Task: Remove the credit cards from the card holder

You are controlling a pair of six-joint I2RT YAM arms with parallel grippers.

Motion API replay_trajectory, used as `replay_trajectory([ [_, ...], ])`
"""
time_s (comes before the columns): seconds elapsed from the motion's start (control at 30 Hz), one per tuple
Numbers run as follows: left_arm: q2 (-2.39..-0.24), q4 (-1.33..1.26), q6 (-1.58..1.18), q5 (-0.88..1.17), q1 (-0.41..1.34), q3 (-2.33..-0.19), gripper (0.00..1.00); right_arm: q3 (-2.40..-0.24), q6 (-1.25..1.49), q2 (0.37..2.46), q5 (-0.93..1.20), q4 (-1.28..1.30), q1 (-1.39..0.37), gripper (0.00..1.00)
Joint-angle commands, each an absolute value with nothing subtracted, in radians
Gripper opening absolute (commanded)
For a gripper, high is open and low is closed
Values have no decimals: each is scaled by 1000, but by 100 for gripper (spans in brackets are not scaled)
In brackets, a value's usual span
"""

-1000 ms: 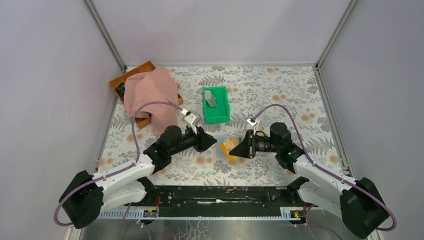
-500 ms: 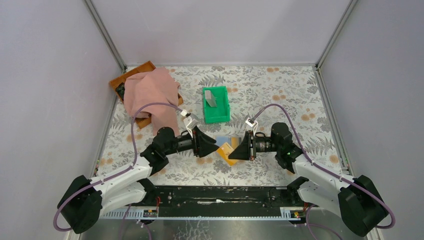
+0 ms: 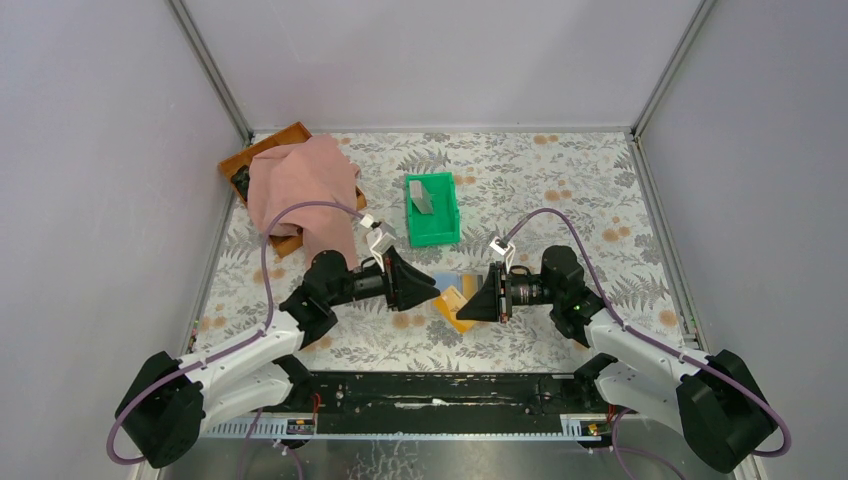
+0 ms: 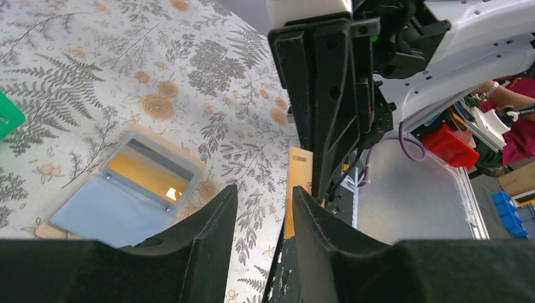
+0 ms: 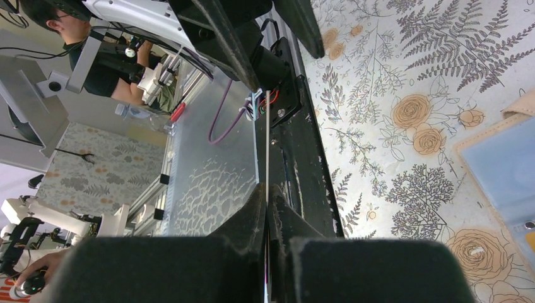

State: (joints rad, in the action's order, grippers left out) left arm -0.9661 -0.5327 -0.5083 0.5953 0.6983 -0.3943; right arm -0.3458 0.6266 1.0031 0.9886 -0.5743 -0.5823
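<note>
The card holder (image 3: 446, 280) lies open on the table between my grippers, pale blue inside (image 4: 104, 203) (image 5: 505, 167). One yellow credit card (image 4: 151, 172) sits in its pocket. My right gripper (image 3: 470, 304) (image 5: 267, 203) is shut on another yellow card (image 3: 457, 308), held on edge and seen as a thin line (image 5: 267, 126) in the right wrist view. My left gripper (image 3: 428, 290) (image 4: 262, 197) is open and faces it. That card (image 4: 301, 183) shows in the gap, close to the left gripper's right finger. I cannot tell if they touch.
A green bin (image 3: 433, 232) stands behind the grippers with a grey card (image 3: 422, 197) leaning inside. A pink cloth (image 3: 300, 185) drapes a brown tray (image 3: 262, 152) at the back left. Grey walls close in the table on three sides.
My left gripper's jaws have spread wider. My right gripper has shifted a little toward my base with the yellow card.
</note>
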Motion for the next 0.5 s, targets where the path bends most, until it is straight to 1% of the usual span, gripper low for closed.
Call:
replay_trajectory([
  [0.0,-970,-616,-542,686,690,-431,42,-356,623,1004,1004,-621,-591,0],
  [0.2,-993,-688,-599,765,690,-408,41,-361,618,996,1005,-621,-589,0],
  [0.27,-1000,-743,-630,787,690,-389,38,-363,618,1000,1005,-621,-590,0],
  [0.37,-1010,-757,-641,797,692,-379,33,-364,617,1007,1006,-621,-589,0],
  [0.47,-1030,-746,-636,808,695,-385,32,-362,617,1006,1004,-621,-590,0],
])
